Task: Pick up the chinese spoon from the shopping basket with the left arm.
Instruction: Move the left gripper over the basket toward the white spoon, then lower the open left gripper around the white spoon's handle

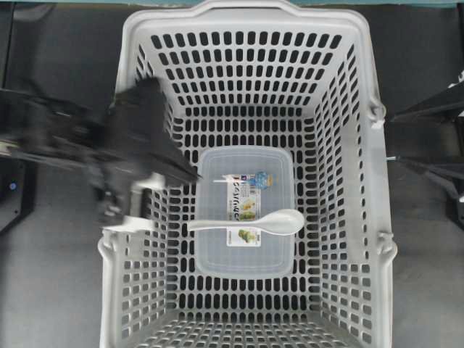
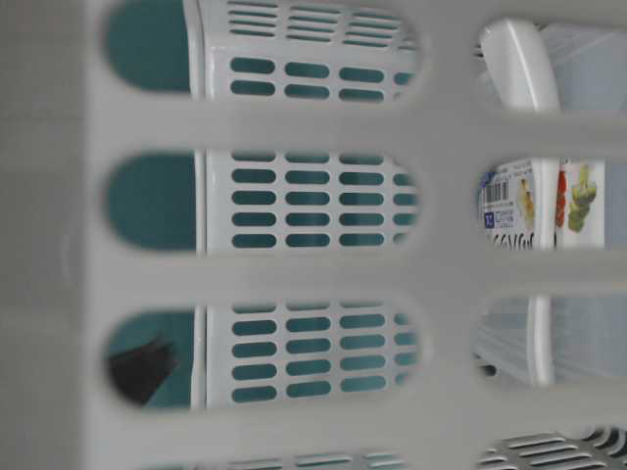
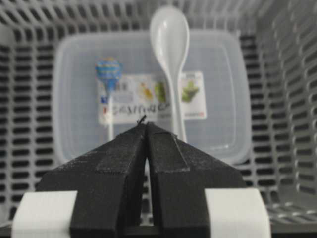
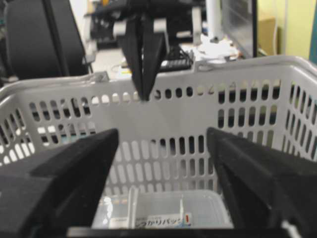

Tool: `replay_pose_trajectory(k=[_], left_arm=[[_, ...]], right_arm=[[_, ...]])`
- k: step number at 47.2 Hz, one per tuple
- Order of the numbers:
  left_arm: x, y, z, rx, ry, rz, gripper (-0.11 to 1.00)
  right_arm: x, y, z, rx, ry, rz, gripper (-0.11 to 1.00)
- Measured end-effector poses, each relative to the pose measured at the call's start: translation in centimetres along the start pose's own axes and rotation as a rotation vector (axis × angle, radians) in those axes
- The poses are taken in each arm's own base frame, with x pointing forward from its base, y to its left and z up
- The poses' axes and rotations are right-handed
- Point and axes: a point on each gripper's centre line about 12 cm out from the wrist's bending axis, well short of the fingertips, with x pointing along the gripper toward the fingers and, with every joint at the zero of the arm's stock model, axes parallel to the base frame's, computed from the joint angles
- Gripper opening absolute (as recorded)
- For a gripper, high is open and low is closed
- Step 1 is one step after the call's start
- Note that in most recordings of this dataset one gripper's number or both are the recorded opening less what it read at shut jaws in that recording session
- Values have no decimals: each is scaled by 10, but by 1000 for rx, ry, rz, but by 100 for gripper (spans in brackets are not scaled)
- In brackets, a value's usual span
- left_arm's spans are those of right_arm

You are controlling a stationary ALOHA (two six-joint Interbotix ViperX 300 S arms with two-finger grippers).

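Hovering over the basket (image 1: pixel 373 217) with jaws pressed together, the left gripper (image 3: pixel 146 126) should spread them before descending onto the spoon's (image 1: pixel 250 223) thin handle.

Looking straight down over the shopping basket (image 1: pixel 373 181); peering level through its slots from hard against the wall. Looking down into the basket and sideways across it on the wrists, sharing the lidded container (image 3: pixel 148 94).

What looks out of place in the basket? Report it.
Nothing is spilled or damaged. One oddity: the chinese spoon lies across the lid of the clear container in the shopping basket, not on its floor.
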Motion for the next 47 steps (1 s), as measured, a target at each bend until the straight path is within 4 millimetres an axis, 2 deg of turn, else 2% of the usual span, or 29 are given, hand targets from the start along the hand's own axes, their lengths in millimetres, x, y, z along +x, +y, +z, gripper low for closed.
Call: replay_pose_trajectory(k=[2, 12, 16, 25, 34, 47], left_arm=[[7, -1, 3, 2, 34, 0, 13], [48, -6, 18, 7, 168, 2, 76], [67, -8, 19, 6, 216, 1, 90], [101, -17, 16, -11, 277, -3, 86], [133, -26, -2, -34, 352, -2, 85], [153, -32, -18, -30, 394, -4, 85]], right_arm=[[0, 0, 0, 0, 2, 0, 75], [0, 0, 0, -2, 5, 0, 74], [-1, 0, -1, -2, 6, 0, 74], [-1, -5, 0, -4, 1, -25, 74], [-1, -6, 1, -4, -1, -29, 74], [-1, -6, 0, -4, 0, -31, 74]])
